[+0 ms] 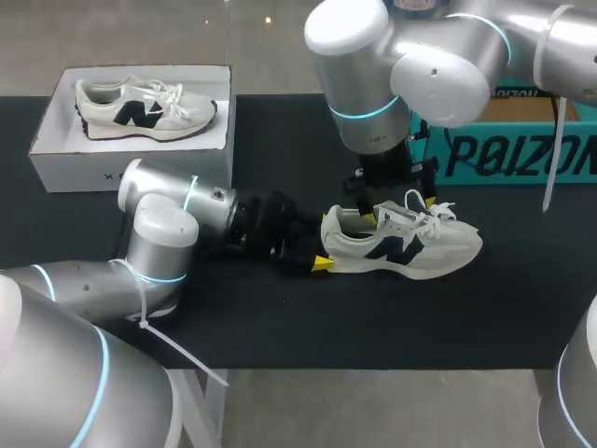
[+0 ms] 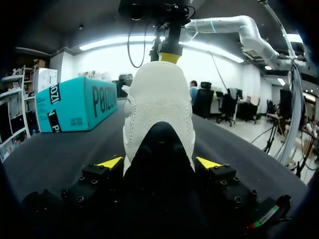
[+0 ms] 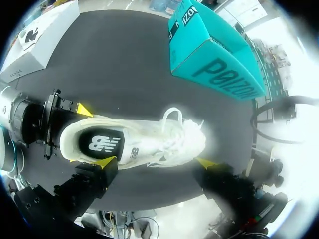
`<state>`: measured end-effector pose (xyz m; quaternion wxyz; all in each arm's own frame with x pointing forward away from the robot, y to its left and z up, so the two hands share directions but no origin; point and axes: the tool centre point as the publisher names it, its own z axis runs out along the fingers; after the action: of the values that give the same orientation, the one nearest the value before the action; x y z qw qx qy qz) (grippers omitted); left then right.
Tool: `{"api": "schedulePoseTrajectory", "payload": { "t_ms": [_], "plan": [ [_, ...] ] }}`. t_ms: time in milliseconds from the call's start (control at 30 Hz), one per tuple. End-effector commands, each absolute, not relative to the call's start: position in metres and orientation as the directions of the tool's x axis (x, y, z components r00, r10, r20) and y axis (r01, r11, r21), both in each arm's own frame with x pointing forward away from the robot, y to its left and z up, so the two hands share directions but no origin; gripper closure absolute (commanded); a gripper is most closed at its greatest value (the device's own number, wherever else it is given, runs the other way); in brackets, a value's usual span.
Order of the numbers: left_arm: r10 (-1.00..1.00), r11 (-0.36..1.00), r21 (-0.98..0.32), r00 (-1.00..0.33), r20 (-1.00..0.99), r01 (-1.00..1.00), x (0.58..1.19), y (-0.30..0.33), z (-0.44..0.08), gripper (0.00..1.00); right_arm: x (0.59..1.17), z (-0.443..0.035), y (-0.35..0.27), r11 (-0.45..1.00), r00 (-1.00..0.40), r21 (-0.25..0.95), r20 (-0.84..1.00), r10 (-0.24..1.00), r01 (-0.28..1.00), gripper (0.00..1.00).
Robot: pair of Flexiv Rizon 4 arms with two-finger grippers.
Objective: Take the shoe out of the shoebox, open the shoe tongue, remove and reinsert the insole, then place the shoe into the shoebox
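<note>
At the table's (image 1: 280, 327) middle, the left hand (image 1: 319, 254) clamps the shoe's (image 1: 410, 245) heel; the right hand (image 1: 401, 210) hangs above, fingers spread wide.

Broad matte black tabletop (image 1: 280, 327), evenly and softly lit.

Shoe (image 1: 401, 245): cream, dark navy emblem, white laces (image 1: 431, 213); insole (image 3: 102, 143) black, white logo. Table (image 1: 280, 317): black. At the shoe's 10 o'clock, white box (image 1: 56, 159) with second shoe (image 1: 145, 107), same cream and navy. At 2 o'clock, teal box (image 1: 522, 154), black lettering. My fingertips (image 2: 109, 162): yellow.
</note>
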<state>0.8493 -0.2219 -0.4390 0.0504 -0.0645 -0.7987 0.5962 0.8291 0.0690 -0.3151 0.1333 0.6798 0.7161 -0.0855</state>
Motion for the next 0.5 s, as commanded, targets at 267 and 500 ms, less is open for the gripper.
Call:
{"api": "schedulePoseTrajectory", "payload": {
  "t_ms": [267, 500],
  "plan": [
    [0.165, 0.280, -0.959, -0.986, 0.004, 0.043, 0.850, -0.225, -0.444, 1.00, 0.833, -0.342, 0.086, 0.074, -0.059, 0.031, -0.337, 0.940, 0.997, 0.00],
    [0.165, 0.280, -0.959, -0.986, 0.004, 0.043, 0.850, -0.225, -0.444, 1.00, 0.835, -0.354, 0.085, 0.071, -0.058, 0.025, -0.353, 0.934, 0.997, 0.00]
  ]
}}
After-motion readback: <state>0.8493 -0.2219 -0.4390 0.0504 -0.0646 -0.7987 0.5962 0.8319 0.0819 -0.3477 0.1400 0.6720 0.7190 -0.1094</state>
